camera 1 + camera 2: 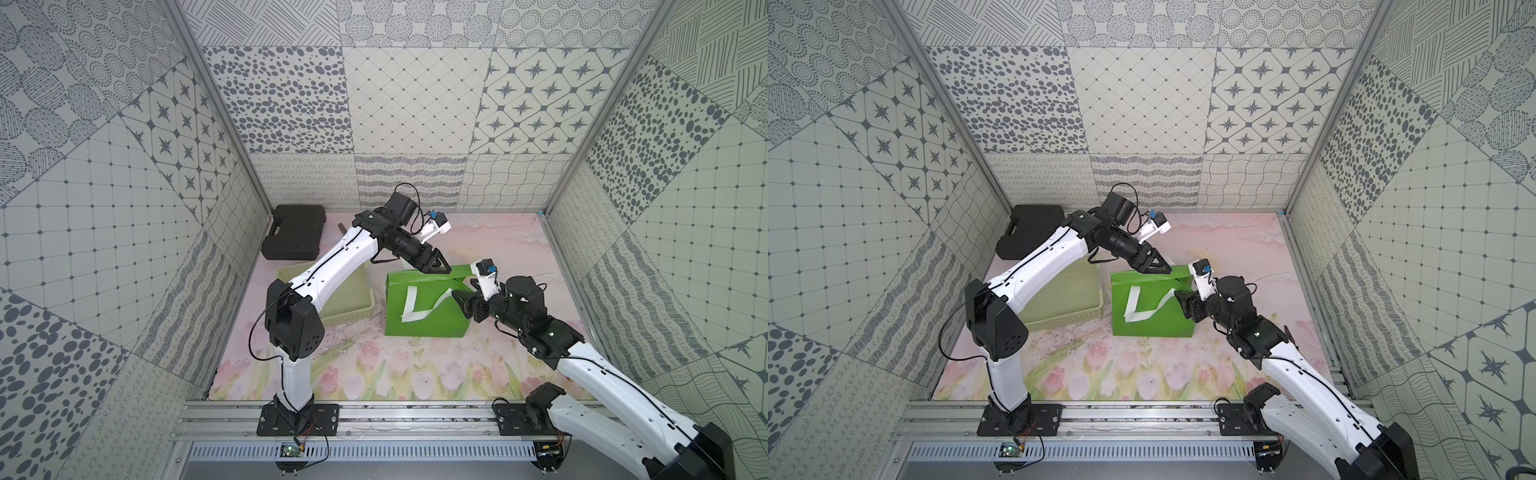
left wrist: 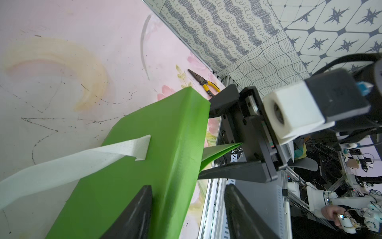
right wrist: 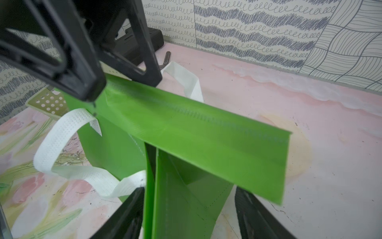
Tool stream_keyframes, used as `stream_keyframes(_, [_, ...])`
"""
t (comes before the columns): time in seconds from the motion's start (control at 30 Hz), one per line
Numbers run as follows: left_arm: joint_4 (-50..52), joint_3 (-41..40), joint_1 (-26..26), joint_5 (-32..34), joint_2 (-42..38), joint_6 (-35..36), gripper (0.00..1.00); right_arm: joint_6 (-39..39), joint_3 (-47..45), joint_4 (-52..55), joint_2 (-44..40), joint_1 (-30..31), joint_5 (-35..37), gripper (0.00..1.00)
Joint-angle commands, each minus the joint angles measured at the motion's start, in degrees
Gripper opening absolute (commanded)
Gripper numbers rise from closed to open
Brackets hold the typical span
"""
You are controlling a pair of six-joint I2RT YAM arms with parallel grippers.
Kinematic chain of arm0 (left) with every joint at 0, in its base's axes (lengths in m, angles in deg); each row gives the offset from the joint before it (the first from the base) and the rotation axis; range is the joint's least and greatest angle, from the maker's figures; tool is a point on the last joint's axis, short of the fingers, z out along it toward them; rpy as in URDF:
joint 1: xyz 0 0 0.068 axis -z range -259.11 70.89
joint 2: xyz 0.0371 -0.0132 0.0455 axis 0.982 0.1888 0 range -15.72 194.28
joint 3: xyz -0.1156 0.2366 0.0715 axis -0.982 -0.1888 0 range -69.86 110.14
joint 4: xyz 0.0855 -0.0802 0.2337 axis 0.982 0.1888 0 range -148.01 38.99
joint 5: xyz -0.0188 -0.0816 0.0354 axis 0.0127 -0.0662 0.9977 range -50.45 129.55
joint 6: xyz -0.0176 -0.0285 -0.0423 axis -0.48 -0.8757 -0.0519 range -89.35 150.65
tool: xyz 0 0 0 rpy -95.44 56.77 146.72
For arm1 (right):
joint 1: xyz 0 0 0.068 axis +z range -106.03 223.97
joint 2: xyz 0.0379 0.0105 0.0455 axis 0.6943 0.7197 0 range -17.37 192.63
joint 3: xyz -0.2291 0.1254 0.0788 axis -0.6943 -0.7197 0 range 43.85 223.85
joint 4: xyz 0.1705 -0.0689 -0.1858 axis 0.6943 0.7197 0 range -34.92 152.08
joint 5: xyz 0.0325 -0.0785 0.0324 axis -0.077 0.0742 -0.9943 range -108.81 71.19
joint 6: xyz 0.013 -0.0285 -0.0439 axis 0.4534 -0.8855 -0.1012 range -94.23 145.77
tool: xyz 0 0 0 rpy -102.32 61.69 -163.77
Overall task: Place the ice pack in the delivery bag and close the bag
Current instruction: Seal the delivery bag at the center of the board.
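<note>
The delivery bag [image 1: 424,320] [image 1: 1150,324] is bright green and stands mid-table with its top folded flat and a white strap [image 1: 409,305] hanging down its front. My left gripper [image 1: 445,269] [image 2: 187,186] is open at the bag's top rear edge, with the green fold [image 2: 128,186] lying against one finger and a gap to the other. At the bag's right end my right gripper [image 1: 459,294] [image 3: 189,188] is open, and the creased side panel [image 3: 179,207] sits between its fingers. The ice pack is out of view.
A pale green lattice basket [image 1: 349,309] [image 1: 1067,299] sits left of the bag, partly under my left arm. A black hard case [image 1: 295,237] lies at the back left. Yellow-handled pliers [image 2: 204,82] lie on the mat beyond the bag.
</note>
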Motion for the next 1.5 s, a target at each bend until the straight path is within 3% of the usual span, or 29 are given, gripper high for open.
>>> stream_keyframes(0.0, [7.5,2.0,0.8,-1.8,1.9,3.4,0.57,1.3,-0.8,-7.0,1.7,-2.1,-3.1,0.7])
stream_keyframes(0.37, [8.5,3.2,2.1,-0.1,3.6,4.4,0.37,2.7,-1.7,-13.4,7.5,-8.1,-8.7,0.61])
stream_keyframes(0.73, [7.6,1.4,3.0,5.2,2.9,5.6,0.25,4.6,-0.9,-16.3,12.0,-10.1,-11.2,0.56])
stream_keyframes(1.0, [6.3,-0.3,3.1,7.3,2.0,5.9,0.22,4.1,-1.9,-12.4,8.5,-13.7,-13.2,0.52])
stream_keyframes(1.17, [6.4,-0.4,3.3,7.6,2.1,6.3,0.2,5.1,-0.8,-14.0,12.4,-13.8,-14.5,0.45])
stream_keyframes(1.4, [7.8,-2.0,4.5,12.6,1.9,8.2,0.18,5.9,1.5,-16.5,16.1,-13.7,-16.3,0.45])
stream_keyframes(1.47, [7.5,-2.7,4.5,13.7,1.6,8.3,0.13,5.8,1.7,-16.4,16.1,-13.7,-16.3,0.45])
